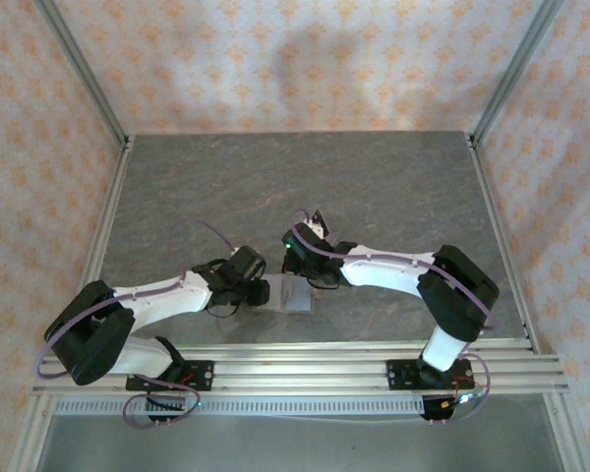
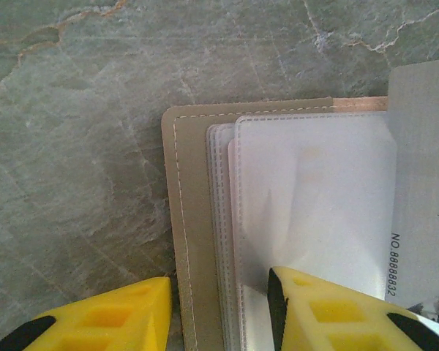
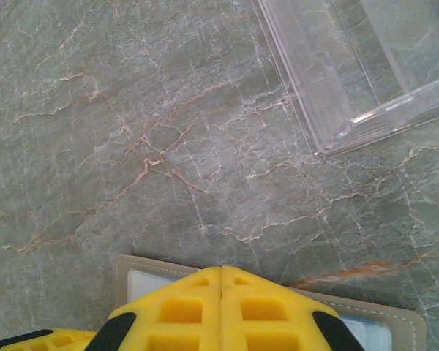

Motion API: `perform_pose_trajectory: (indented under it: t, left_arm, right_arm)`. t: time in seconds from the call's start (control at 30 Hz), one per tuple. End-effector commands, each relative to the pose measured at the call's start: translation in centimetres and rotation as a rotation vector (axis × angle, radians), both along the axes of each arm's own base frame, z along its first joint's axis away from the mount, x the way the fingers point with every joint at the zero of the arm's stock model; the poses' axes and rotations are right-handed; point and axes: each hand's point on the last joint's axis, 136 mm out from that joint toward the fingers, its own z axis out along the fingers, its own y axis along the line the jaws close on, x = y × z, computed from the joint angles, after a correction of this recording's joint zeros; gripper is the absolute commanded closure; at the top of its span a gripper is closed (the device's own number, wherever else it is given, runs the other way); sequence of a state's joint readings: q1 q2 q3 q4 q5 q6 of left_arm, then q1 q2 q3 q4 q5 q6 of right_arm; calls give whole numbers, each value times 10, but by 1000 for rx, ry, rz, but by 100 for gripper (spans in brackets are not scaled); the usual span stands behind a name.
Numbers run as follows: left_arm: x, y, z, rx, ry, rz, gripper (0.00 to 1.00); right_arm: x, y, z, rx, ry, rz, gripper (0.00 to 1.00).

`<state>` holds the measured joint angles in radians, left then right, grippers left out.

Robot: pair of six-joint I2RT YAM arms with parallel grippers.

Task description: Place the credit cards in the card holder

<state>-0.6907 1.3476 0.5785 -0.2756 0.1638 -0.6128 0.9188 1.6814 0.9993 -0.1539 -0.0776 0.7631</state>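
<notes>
Card holder (image 2: 186,219) lies open by the middle of the worktop's near edge, with a grey credit card (image 2: 424,183) at its clear sleeves (image 2: 314,190). Left gripper (image 2: 218,281) is half-open, straddling the holder edge and gripping nothing. Right gripper (image 3: 221,274) is closed with nothing seen in it. Risk: the holder may slide since it's unpinned, and the card could miss the sleeve mouth.

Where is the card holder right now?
The card holder lies open on the table, front middle, under the left gripper and right gripper. In the left wrist view, a grey card lies along its right side.
</notes>
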Motion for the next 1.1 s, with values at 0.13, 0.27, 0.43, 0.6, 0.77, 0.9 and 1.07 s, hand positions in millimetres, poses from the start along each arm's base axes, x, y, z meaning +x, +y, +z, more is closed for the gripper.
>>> perform_pose_trajectory:
  t: [0.13,0.27,0.43,0.6,0.77,0.9,1.07]
  left_arm:
    - [-1,7,-5,2,9,29,60]
    - [-1,7,-6,2,10,30,60]
    - [-1,7,-6,3,7,29,60]
    - [-1,7,-5,3,7,29,60]
    - [-1,7,-5,4,7,28,60]
    - [-1,7,-5,4,5,28,60]
    - [-1,7,-4,3,5,28,60]
  right_arm:
    - [-6,0,-9,18,27,-11,79]
    - [-9,0,-7,28,35,-9,77]
    - [-15,-2,-5,41,47,-11,77]
    - [-24,-1,-6,42,58,-3,79]
    - [-31,0,-5,40,60,4,83]
    - [-35,-1,-6,46,70,5,88]
    - [-41,-1,-9,36,81,9,90]
